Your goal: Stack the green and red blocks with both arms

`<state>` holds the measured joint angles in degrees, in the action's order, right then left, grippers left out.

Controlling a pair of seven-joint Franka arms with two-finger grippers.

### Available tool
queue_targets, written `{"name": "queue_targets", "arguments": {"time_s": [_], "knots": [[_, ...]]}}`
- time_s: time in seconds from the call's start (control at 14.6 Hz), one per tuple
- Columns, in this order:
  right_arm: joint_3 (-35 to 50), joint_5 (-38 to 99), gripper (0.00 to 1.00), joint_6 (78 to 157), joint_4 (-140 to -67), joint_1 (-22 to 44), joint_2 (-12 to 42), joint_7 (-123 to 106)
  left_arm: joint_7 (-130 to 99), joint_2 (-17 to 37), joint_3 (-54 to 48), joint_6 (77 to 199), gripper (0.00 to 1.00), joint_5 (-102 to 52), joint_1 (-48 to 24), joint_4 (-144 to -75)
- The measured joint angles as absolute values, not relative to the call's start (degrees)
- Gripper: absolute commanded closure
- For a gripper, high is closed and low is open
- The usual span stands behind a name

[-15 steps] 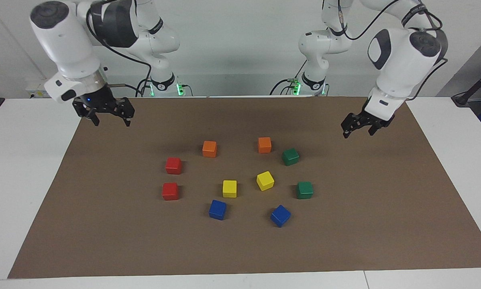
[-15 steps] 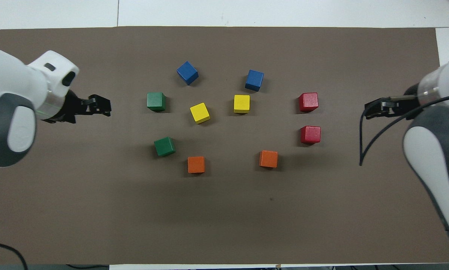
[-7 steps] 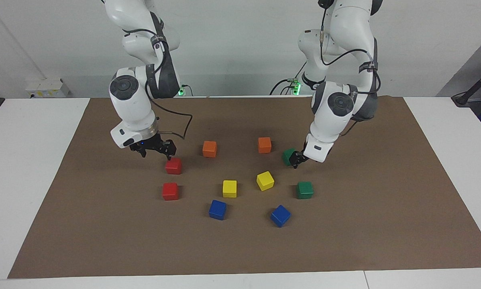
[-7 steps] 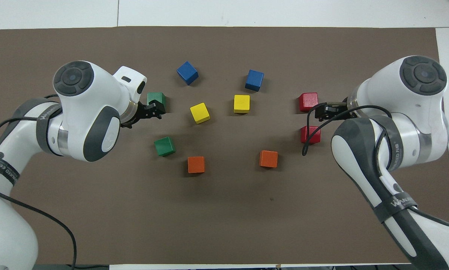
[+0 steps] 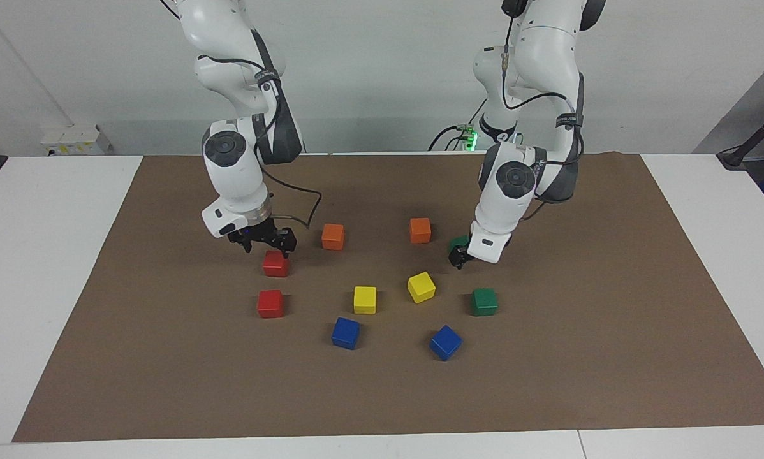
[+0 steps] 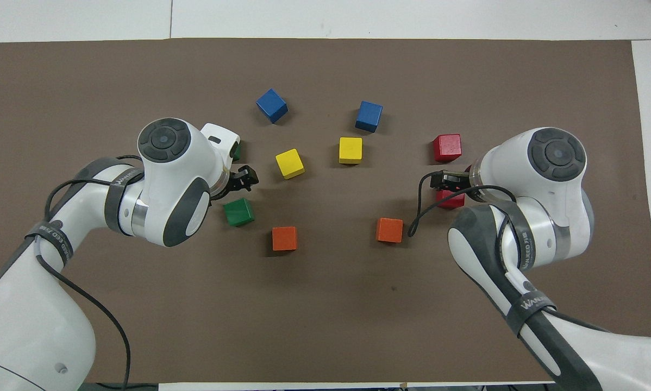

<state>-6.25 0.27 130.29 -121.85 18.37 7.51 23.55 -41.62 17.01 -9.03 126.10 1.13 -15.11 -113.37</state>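
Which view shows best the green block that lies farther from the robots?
The facing view: there the farther green block lies fully exposed on the mat, beside the yellow block. In the overhead view the left arm covers it almost entirely; only a green sliver shows.

- The facing camera is sitting high across the table, looking toward the two arms' bases and the wall, taking in the whole brown mat (image 5: 382, 395).
- The overhead camera is hanging above the robots' end, looking steeply down and forward at the same mat (image 6: 325, 326).
- Both are sharing the mat and its coloured cubes, turned half a turn apart.
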Motion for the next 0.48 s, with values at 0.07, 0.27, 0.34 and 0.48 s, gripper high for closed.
{"name": "queue_targets", "arguments": {"time_s": [0.07,0.27,0.34,0.48], "knots": [[-6.25,0.29,0.0,131.96,-123.14,18.5,7.51,23.55,-42.73,16.91,-9.04,126.72,0.0,1.13,-15.98,-114.04],[-6.27,0.29,0.0,134.78,-126.23,18.5,7.49,23.54,-43.82,16.42,-9.1,127.03,0.0,1.15,-17.1,-115.13],[-6.27,0.29,0.0,135.03,-126.85,18.5,7.49,23.52,-43.82,16.19,-9.04,127.11,0.07,1.16,-17.1,-115.8],[-6.25,0.29,0.04,136.48,-127.73,18.76,7.49,23.48,-43.81,15.61,-8.96,127.42,0.84,1.17,-17.09,-117.14]]}}
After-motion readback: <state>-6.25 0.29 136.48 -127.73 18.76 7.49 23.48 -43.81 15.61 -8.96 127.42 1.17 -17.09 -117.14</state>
